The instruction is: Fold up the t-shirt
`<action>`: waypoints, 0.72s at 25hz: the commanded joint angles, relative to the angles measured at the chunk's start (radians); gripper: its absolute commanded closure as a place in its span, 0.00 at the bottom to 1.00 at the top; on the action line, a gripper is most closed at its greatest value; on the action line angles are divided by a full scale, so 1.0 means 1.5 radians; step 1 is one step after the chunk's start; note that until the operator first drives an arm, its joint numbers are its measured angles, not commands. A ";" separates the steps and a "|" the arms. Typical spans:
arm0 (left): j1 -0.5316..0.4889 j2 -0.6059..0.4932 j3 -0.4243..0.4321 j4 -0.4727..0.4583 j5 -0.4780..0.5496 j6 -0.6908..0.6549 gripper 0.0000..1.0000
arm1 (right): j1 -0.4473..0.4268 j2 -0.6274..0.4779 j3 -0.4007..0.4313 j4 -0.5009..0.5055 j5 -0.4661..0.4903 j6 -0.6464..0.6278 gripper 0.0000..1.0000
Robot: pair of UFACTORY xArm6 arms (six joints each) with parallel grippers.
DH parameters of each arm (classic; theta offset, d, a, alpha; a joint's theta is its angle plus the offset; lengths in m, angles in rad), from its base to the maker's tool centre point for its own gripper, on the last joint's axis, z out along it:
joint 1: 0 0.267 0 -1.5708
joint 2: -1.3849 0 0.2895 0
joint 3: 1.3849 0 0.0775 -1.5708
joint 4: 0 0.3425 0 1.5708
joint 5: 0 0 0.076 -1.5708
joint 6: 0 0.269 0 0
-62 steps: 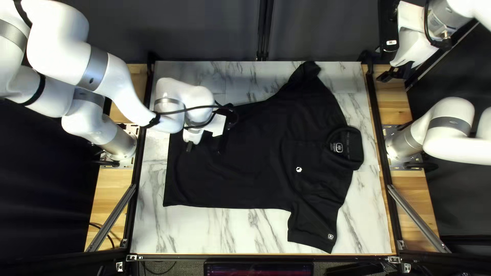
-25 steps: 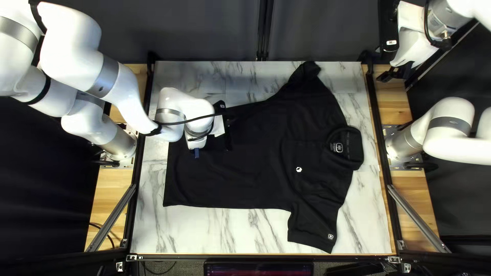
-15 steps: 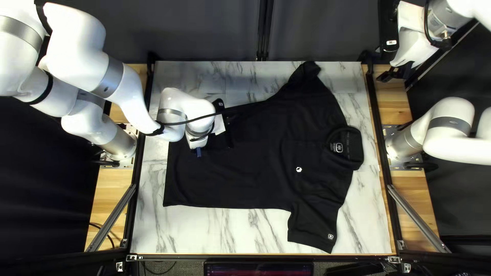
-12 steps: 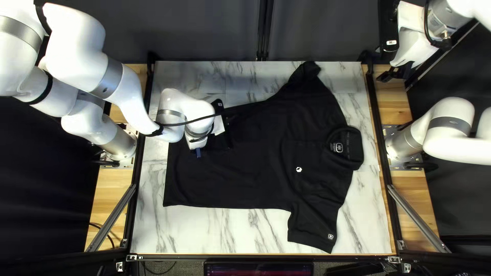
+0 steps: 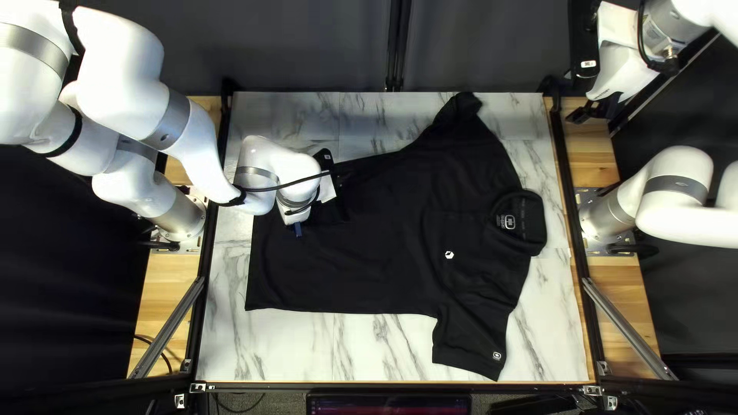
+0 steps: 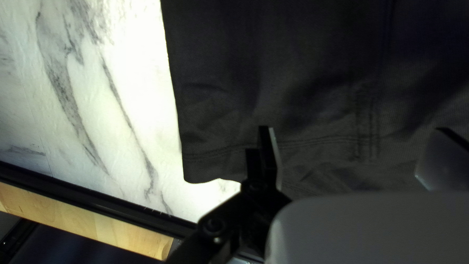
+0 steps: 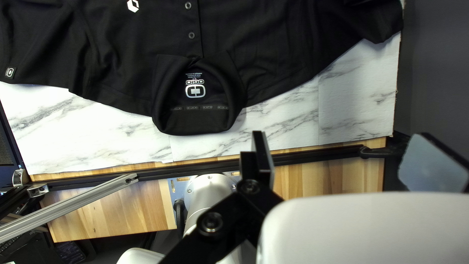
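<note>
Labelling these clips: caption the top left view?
Left arm over the hem end of a flat black shirt on the table, collar toward the right arm.

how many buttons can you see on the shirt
2 in the right wrist view, both on the shirt: one button nearer the collar, the other button farther from it. More may be hidden.

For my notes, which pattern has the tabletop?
The tabletop is white, grey-veined; best in top left view.
</note>
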 commanded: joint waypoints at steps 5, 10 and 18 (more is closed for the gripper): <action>0.011 0.003 0.002 -0.008 -0.009 0.013 0.78 | 0.000 0.000 0.000 0.000 0.000 0.000 0.00; -0.001 -0.015 -0.007 -0.010 0.019 0.008 0.92 | 0.000 0.000 0.000 0.000 0.000 0.000 0.00; -0.029 -0.066 -0.022 0.004 0.102 -0.010 0.96 | 0.000 0.000 0.000 0.000 0.000 0.000 0.00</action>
